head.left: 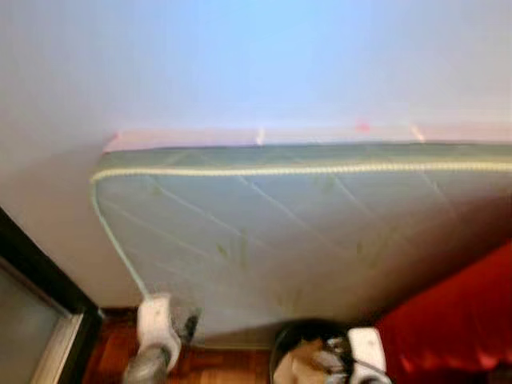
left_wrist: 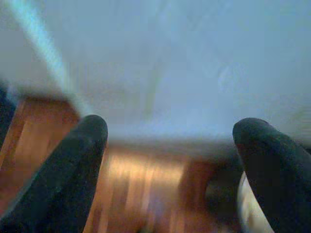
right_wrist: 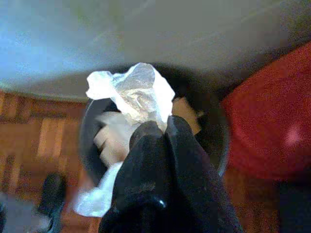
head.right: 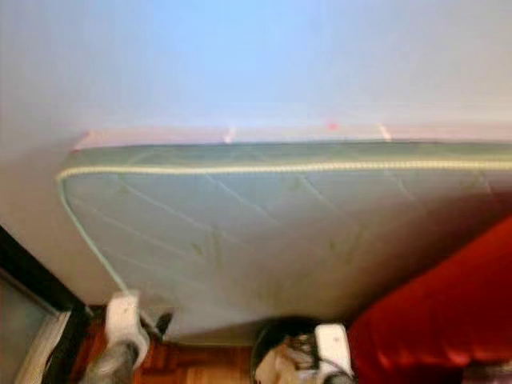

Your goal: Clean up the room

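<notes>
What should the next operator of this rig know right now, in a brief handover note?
Right end effector: shut on crumpled plastic wrap, held over the dark bin by the leaning mattress.
Left end effector: open, empty, low over the wooden floor near the mattress corner.
Done: wrap brought to the bin, which already holds paper scraps.
Left: release the wrap into the bin.

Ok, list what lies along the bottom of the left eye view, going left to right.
Dark door frame → left pincer over the wood floor → black bin with scraps inside → right pincer → red cloth. The mattress leans on the wall behind them all.
</notes>
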Robot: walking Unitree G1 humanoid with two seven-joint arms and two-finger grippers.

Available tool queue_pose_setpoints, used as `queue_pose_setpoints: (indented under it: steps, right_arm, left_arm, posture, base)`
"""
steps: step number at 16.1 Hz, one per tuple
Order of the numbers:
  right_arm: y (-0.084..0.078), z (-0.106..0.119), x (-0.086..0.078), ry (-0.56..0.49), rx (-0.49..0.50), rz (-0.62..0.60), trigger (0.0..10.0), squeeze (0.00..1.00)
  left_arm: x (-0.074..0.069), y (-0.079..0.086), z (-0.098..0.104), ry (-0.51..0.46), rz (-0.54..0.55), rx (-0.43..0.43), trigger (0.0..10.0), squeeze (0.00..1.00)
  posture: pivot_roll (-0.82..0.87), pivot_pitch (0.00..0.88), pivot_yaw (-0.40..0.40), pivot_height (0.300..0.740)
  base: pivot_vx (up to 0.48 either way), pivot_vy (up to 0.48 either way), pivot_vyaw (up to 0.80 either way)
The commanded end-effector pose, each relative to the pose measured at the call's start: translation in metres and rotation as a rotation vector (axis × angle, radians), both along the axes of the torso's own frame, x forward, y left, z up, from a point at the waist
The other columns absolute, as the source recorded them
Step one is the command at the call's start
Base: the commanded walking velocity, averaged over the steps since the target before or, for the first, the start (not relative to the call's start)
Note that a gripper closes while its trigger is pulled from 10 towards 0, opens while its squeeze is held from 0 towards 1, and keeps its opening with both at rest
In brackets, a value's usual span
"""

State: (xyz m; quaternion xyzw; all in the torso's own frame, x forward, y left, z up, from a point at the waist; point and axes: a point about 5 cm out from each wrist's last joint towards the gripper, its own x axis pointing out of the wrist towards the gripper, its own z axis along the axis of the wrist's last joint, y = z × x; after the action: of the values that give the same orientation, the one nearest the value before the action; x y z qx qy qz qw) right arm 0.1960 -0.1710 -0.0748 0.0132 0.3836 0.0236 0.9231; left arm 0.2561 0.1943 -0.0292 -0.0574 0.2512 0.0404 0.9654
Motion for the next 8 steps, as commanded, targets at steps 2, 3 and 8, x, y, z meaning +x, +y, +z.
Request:
queue_pose_setpoints:
  steps: [2, 3, 8]
  right_arm:
    - [0.005, 0.02, 0.029, -0.152, 0.041, -0.017, 10.0, 0.0]
    - [0.003, 0.025, 0.037, -0.189, 0.039, -0.031, 10.0, 0.0]
    - [-0.008, 0.039, 0.049, -0.309, 0.029, -0.113, 10.0, 0.0]
  left_arm:
    - [0.022, 0.007, 0.027, -0.181, -0.011, 0.041, 10.0, 0.0]
    - [0.027, 0.007, 0.037, -0.242, -0.018, 0.055, 10.0, 0.0]
    - [0.023, 0.003, 0.048, -0.384, -0.044, 0.071, 10.0, 0.0]
  posture:
    - [0.03, 0.0, -0.025, 0.74]
    - [0.03, 0.0, -0.025, 0.74]
    - [0.03, 0.0, -0.027, 0.74]
  base:
    - [0.0, 0.0, 0.0]
    - [0.0, 0.0, 0.0]
    - [0.0, 0.0, 0.0]
